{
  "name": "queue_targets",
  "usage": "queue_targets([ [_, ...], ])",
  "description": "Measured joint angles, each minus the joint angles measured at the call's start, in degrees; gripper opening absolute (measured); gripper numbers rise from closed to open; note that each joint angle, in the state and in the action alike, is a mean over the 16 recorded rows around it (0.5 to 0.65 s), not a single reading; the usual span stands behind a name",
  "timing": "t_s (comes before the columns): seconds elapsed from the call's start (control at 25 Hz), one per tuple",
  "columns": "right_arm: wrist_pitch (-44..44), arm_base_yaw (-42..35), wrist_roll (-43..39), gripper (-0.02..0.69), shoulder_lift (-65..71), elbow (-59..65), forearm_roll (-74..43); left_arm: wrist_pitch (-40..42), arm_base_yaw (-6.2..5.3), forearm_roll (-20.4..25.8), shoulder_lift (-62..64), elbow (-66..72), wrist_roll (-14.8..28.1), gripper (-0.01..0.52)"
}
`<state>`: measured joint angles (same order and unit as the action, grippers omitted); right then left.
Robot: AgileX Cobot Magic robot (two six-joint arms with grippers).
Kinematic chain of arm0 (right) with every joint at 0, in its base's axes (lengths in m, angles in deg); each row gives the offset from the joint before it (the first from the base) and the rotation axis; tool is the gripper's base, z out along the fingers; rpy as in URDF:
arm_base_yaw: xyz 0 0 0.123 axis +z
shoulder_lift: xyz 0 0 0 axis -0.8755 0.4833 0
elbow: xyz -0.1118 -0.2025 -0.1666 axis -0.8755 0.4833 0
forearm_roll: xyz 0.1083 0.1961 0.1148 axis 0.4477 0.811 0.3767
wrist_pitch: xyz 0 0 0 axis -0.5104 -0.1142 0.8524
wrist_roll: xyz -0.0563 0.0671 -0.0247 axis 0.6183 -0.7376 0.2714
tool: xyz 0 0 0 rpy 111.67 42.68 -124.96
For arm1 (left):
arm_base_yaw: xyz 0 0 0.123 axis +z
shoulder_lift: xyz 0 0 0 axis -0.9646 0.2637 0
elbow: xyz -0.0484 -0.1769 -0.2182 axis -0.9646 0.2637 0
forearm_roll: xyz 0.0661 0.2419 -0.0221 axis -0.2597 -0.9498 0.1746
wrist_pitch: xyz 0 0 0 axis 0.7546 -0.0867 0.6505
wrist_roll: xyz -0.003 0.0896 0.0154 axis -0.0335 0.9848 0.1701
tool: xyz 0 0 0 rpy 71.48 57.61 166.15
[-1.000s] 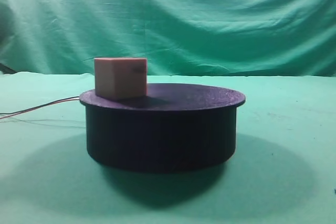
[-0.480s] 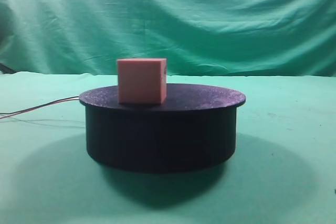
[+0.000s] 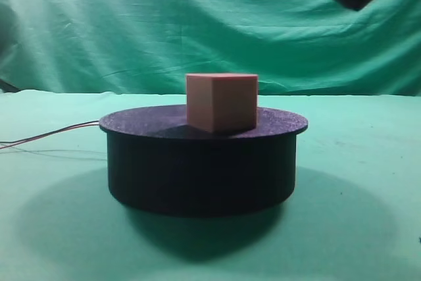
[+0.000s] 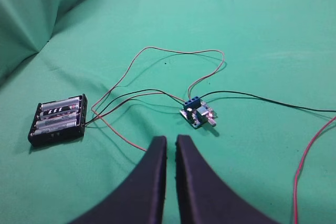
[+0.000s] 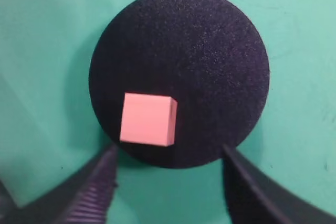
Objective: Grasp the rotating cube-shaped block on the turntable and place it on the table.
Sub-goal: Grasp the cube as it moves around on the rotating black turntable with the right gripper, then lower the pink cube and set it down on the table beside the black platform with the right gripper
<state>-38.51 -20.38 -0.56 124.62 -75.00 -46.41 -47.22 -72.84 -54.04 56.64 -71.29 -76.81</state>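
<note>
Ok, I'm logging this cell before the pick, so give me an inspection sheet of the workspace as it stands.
Surface: table covered in green cloth, lightly creased.
Job's things: block, pink, sits on the turntable, off-centre on the disc in the right wrist view; not held.
Clutter: battery holder with cells and a small circuit board lie on the cloth in the left wrist view.
Grippers: right claw open, above the disc, fingers straddling its near edge; left claw shut, above the cloth, holding nothing.
Cables: red and black wires link holder and board; thin wires trail from the turntable's left side.
Surroundings: draped green backdrop.
</note>
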Motion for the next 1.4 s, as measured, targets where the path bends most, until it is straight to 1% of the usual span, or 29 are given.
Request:
queue_targets([
  [0.12, 0.4, 0.2, -1.9, 0.616, 2.6, -1.8, -1.2, 0.0, 0.00, 0.0, 0.0, 0.0, 0.0, 0.000],
  [0.2, 0.5, 0.2, -3.2, 0.633, 4.0, -2.5, -2.0, 0.0, 0.00, 0.0, 0.0, 0.0, 0.0, 0.000],
  [0.28, 0.5, 0.2, -4.5, 0.629, 5.1, -3.1, -2.7, 0.0, 0.00, 0.0, 0.0, 0.0, 0.0, 0.000],
  [0.4, 0.2, 0.2, -5.5, 0.588, 6.4, -3.5, -3.5, 0.0, 0.00, 0.0, 0.0, 0.0, 0.0, 0.000],
  [0.72, -1.3, 0.2, -7.1, 0.385, 8.6, -4.3, -5.8, 0.0, 0.00, 0.0, 0.0, 0.0, 0.0, 0.000],
  [0.88, -0.6, 0.0, -9.8, 0.293, 7.8, -5.6, -9.0, 0.0, 0.00, 0.0, 0.0, 0.0, 0.0, 0.000],
  [0.96, 0.4, -0.5, -11.6, 0.258, 6.6, -6.2, -11.0, 0.0, 0.00, 0.0, 0.0, 0.0, 0.0, 0.000],
  [1.08, 2.2, -1.6, -14.5, 0.234, 4.3, -6.2, -14.0, 0.0, 0.00, 0.0, 0.0, 0.0, 0.0, 0.000],
  [1.24, 3.3, -3.1, -18.1, 0.235, 1.2, -4.0, -17.1, 0.0, 0.00, 0.0, 0.0, 0.0, 0.0, 0.000],
  [1.4, 2.2, -4.7, -20.7, 0.235, -0.7, 0.2, -18.1, 0.0, 0.00, 0.0, 0.0, 0.0, 0.0, 0.000],
])
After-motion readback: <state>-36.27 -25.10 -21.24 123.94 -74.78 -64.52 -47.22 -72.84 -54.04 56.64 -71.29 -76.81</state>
